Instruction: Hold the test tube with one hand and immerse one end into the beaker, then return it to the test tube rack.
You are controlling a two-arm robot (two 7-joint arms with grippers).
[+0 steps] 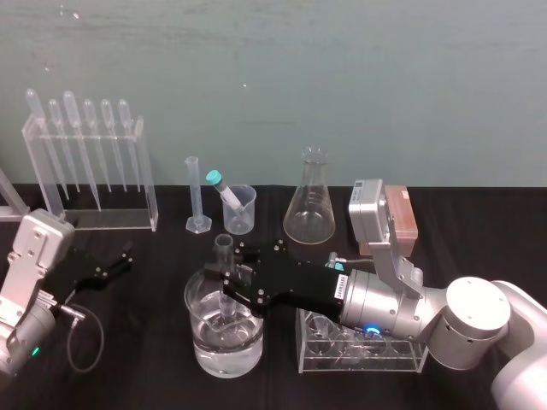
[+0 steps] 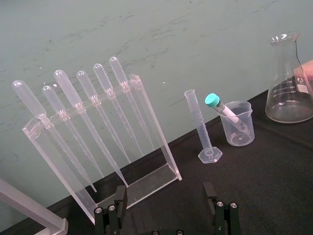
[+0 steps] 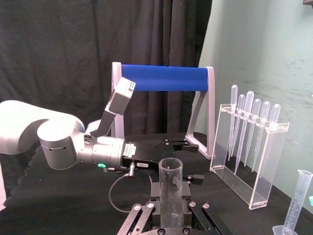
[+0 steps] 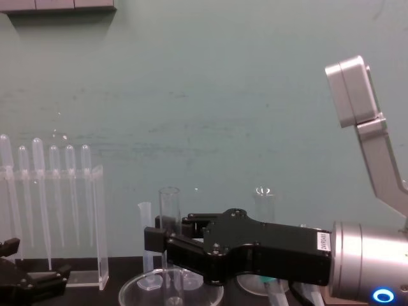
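The test tube (image 1: pixel 224 249) is being held upright in the beaker (image 1: pixel 201 350), near centre, by the right gripper (image 1: pixel 227 287), which is reaching in from the right. The rack (image 1: pixel 359 363) is being kept just right of the beaker. Farther back, a cylinder (image 1: pixel 195 192), a cup (image 1: pixel 242 213) with a capped tube (image 1: pixel 218 182) in it, and a flask (image 1: pixel 309 205) are being lined up left to right. A pipette stand (image 1: pixel 90 219) is being kept far left, and the left gripper (image 1: pixel 120 256) is being parked nearer.

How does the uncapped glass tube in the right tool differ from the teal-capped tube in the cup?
The clear uncapped glass test tube has an open rim; the teal-capped tube is closed. The test tube stands upright, gripped by the right tool, its lower end in the wide glass beaker; the capped tube leans in the small plastic cup. Both dip into a vessel.
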